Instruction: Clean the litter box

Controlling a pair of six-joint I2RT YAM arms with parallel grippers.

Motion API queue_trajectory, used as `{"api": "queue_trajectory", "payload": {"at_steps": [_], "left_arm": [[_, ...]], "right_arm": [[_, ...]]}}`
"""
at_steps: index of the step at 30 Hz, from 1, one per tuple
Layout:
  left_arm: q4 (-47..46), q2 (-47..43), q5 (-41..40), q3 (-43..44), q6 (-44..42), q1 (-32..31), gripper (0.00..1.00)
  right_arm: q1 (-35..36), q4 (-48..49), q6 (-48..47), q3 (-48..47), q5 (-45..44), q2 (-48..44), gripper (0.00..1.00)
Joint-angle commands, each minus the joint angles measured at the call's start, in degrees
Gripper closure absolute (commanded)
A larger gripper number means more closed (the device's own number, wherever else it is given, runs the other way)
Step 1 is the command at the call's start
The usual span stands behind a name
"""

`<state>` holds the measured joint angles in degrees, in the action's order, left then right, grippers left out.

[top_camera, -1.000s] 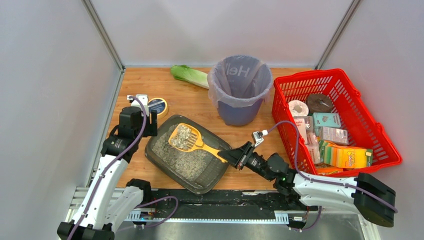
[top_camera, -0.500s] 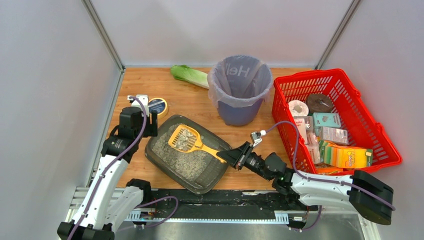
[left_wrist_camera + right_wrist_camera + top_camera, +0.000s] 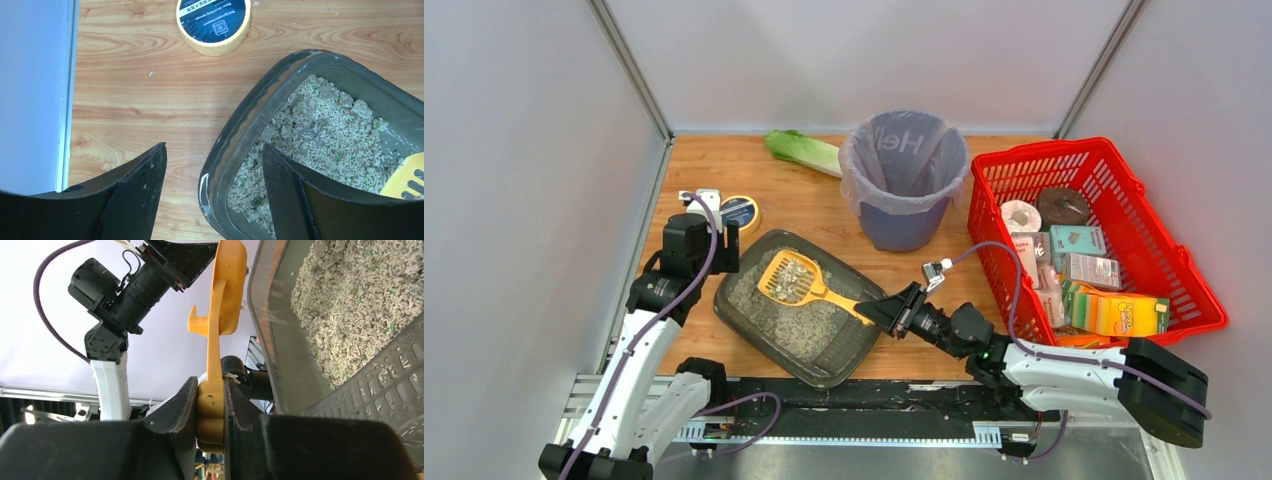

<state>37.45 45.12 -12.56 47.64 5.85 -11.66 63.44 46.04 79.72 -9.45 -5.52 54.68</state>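
The litter box (image 3: 856, 345) is a shallow dark grey tray of grey-beige litter, front left on the table; it also shows in the left wrist view (image 3: 240, 135) and right wrist view (image 3: 280, 340). My right gripper (image 3: 886, 312) is shut on the handle of a yellow slotted scoop (image 3: 796, 276), (image 3: 220, 315), whose head holds litter clumps above the tray. My left gripper (image 3: 212, 195) is open, its fingers astride the tray's left rim, one outside and one over the litter; it sits by the tray's far-left corner (image 3: 724, 250).
A purple bag-lined bin (image 3: 904, 180) stands behind the tray. A red mesh basket (image 3: 1114, 170) with packages is at right. A yellow tape roll (image 3: 739, 212), (image 3: 214, 22) lies by the left arm. A green leafy vegetable (image 3: 802, 150) lies at the back.
The scoop with its litter has hardly moved over the tray, nor has the right gripper. The left arm has not moved.
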Motion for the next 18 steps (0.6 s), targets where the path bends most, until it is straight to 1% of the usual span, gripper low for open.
{"api": "queue_trajectory", "payload": {"at_steps": [1,2,3,4,5,6,7,8,9,11,12,13,14,15,16,17,18], "left_arm": [[-1.24,0.23,0.25,0.61,0.04,-0.20,0.22],[-1.15,-0.03,0.17,0.44,0.04,-0.20,0.22],[-1.24,-0.12,0.08,0.26,-0.05,-0.20,0.22],[-1.59,-0.30,0.08,0.09,0.04,-0.20,0.22],[-1.68,-0.47,0.08,0.00,0.04,-0.20,0.22],[-1.68,-0.39,0.16,0.17,-0.05,-0.20,0.22],[-1.59,-0.30,0.25,0.26,-0.13,-0.20,0.22],[-1.42,-0.21,0.25,0.44,-0.05,-0.20,0.22],[-1.33,-0.30,0.25,0.35,-0.05,-0.20,0.22],[-1.50,-0.39,0.08,0.00,0.04,-0.20,0.22],[-1.59,-0.47,0.16,0.17,-0.05,-0.20,0.22],[-1.59,-0.39,0.08,0.18,-0.13,-0.20,0.22],[-1.51,-0.39,0.16,0.44,-0.05,-0.20,0.22],[-1.42,-0.39,0.25,0.53,-0.13,-0.20,0.22],[-1.33,-0.47,0.17,0.35,-0.13,-0.20,0.22],[-1.33,-0.65,0.16,0.09,-0.05,-0.20,0.22],[-1.50,-0.74,0.08,0.00,-0.05,-0.20,0.22]], "right_arm": [[-0.69,7.01,4.20,2.74,-5.62,-0.54,1.00],[-0.69,10.09,2.65,2.51,-4.25,-0.01,1.00],[-0.77,10.38,1.33,1.12,-1.71,0.86,1.00],[-0.77,8.30,-0.17,-1.33,0.83,2.00,1.00],[-0.77,6.27,0.25,-3.27,1.99,2.01,1.00],[-0.95,3.90,1.56,-2.33,0.00,1.49,1.00],[-0.86,4.05,4.19,-0.58,-2.98,0.27,1.00],[-0.77,6.06,4.13,1.78,-5.01,0.52,1.00],[-0.77,9.30,2.47,1.20,-3.46,0.96,1.00],[-0.86,6.45,-0.34,-3.96,3.19,2.71,1.00],[-1.04,3.47,-0.01,-4.08,3.15,2.46,1.00],[-1.12,2.83,1.30,-2.86,1.41,1.84,1.00],[-1.30,2.56,3.84,-1.02,-4.09,0.19,1.00],[-1.13,6.56,4.12,1.69,-5.28,0.17,1.00],[-1.13,8.34,2.56,1.20,-4.25,0.52,1.00],[-1.04,8.36,1.32,-0.29,0.72,1.22,1.00],[-1.04,5.14,-0.69,-4.13,3.03,2.35,1.00]]}}
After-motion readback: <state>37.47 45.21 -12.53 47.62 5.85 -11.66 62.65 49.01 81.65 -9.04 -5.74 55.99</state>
